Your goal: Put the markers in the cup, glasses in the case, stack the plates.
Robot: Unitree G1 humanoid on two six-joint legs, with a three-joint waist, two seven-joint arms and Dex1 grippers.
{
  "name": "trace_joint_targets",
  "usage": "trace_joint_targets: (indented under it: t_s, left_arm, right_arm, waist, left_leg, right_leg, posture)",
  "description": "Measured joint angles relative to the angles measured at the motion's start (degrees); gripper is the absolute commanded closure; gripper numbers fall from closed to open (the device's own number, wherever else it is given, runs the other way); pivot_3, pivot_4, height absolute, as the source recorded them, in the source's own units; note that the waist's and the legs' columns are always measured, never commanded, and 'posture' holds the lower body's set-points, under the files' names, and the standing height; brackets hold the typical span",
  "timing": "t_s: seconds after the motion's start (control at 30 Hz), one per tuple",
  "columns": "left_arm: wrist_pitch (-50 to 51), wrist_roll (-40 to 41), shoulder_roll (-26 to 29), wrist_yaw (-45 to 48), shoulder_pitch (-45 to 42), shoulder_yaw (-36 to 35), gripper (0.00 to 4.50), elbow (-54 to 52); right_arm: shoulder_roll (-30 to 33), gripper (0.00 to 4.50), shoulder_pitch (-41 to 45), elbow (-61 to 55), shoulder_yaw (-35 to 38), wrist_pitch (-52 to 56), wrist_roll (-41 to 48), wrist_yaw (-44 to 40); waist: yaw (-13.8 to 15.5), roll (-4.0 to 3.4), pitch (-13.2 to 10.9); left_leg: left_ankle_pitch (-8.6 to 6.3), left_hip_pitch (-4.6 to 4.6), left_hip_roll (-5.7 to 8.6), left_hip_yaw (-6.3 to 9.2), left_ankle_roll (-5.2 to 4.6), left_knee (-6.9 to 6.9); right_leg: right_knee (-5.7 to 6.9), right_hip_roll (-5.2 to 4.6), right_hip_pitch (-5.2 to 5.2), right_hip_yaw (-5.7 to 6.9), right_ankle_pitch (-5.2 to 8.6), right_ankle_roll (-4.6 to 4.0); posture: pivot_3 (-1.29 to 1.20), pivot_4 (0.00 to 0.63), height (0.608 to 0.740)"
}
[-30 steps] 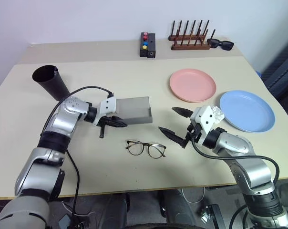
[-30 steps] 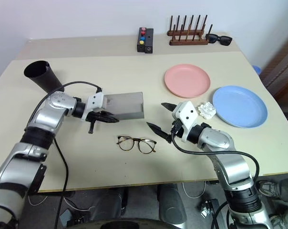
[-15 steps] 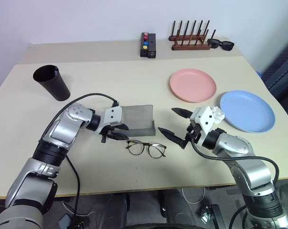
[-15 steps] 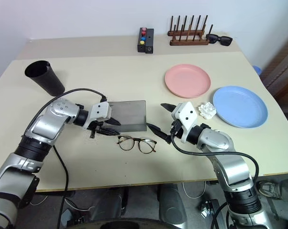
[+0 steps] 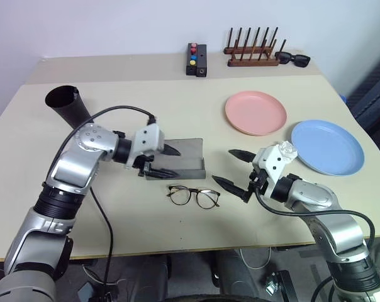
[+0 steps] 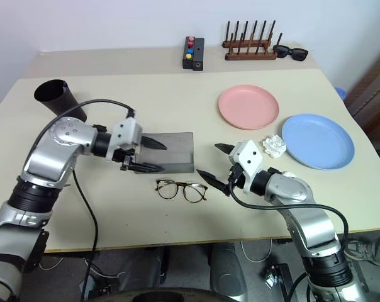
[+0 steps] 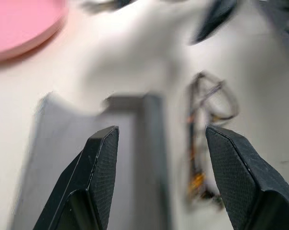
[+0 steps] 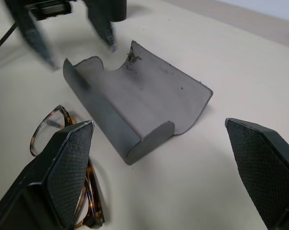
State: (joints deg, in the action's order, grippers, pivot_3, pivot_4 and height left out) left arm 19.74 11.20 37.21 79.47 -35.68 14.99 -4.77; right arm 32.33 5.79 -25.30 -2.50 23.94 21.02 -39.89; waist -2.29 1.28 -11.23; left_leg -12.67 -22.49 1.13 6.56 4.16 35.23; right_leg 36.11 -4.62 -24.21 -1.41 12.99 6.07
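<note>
Left gripper (image 5: 167, 160) is hovering open, empty, over the case (image 5: 180, 160) mid-frame; right gripper (image 5: 235, 168) is gaping wide, empty. Right wrist view is showing tortoiseshell rims on the glasses (image 8: 70, 158).

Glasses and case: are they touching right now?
Apart. The left eye view shows a strip of bare table between the glasses and the open grey case.

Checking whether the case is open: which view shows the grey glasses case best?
The right wrist view: the case lies open close up, its inside and raised front lip plain. Both eye views show it from above, between the left claw and the glasses. The left wrist view shows it blurred.
</note>
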Motion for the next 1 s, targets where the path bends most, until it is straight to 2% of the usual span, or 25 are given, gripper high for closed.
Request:
trace_joint_targets:
  t_s: [0.23,0.67,0.77,0.87,0.9,1.0]
  left_arm:
    - [-1.8,-4.9,-3.2,-0.8,-0.1,9.3,1.59,0.7]
    - [-6.6,-9.5,-5.7,-1.4,-1.2,13.3,1.59,8.9]
    - [-6.9,-9.4,-6.5,-1.0,-1.2,13.3,2.37,10.3]
    - [-7.9,-8.6,-7.0,-0.5,-1.3,12.8,3.85,10.6]
    - [-8.0,-7.7,-7.0,0.2,-1.3,12.5,4.19,10.4]
    - [-8.7,-7.2,-7.1,0.3,-1.2,12.4,4.19,10.2]
  right_arm:
    - [1.1,0.0,-3.0,-2.9,0.1,1.0,0.0,0.1]
    - [2.4,0.0,-6.2,-5.6,1.1,2.1,-0.1,0.8]
    - [2.5,0.0,-6.6,-5.8,1.1,2.1,-0.1,0.9]
    - [2.5,0.0,-7.0,-5.9,1.1,2.1,-0.1,1.1]
    - [2.5,0.0,-7.1,-5.9,1.1,2.1,-0.1,1.1]
    - [3.2,0.0,-7.4,-5.9,1.1,2.0,-0.1,0.7]
  waist:
    - [0.0,0.0,0.0]
    - [0.1,0.0,0.0]
    - [0.1,0.0,0.0]
    - [0.2,-0.01,0.0]
    - [0.2,-0.04,0.0]
    - [0.4,-0.1,0.1]
  left_leg:
    - [0.0,0.0,0.0,0.0,0.0,0.03]
    - [0.0,0.0,0.0,0.0,-0.01,0.05]
    - [0.0,0.0,0.0,0.0,-0.01,0.05]
    - [-0.01,0.03,0.0,0.0,-0.01,0.05]
    - [-0.01,0.09,0.0,0.0,-0.02,0.05]
    - [-0.01,0.2,0.0,0.01,-0.02,0.11]
  right_leg:
    - [0.0,0.02,0.0,0.0,0.02,0.0]
    - [0.0,0.01,0.02,0.0,0.03,0.0]
    - [0.0,0.01,0.02,0.0,0.03,0.0]
    - [-0.01,0.01,0.07,0.0,0.03,0.0]
    - [-0.02,0.0,0.15,0.0,0.04,0.0]
    - [-0.05,0.0,0.31,0.01,0.16,0.11]
  posture:
    - [0.0,0.15,0.74]
    - [0.0,0.15,0.74]
    - [0.0,0.15,0.74]
    - [0.0,0.15,0.74]
    - [0.0,0.15,0.74]
    - [0.0,0.15,0.74]
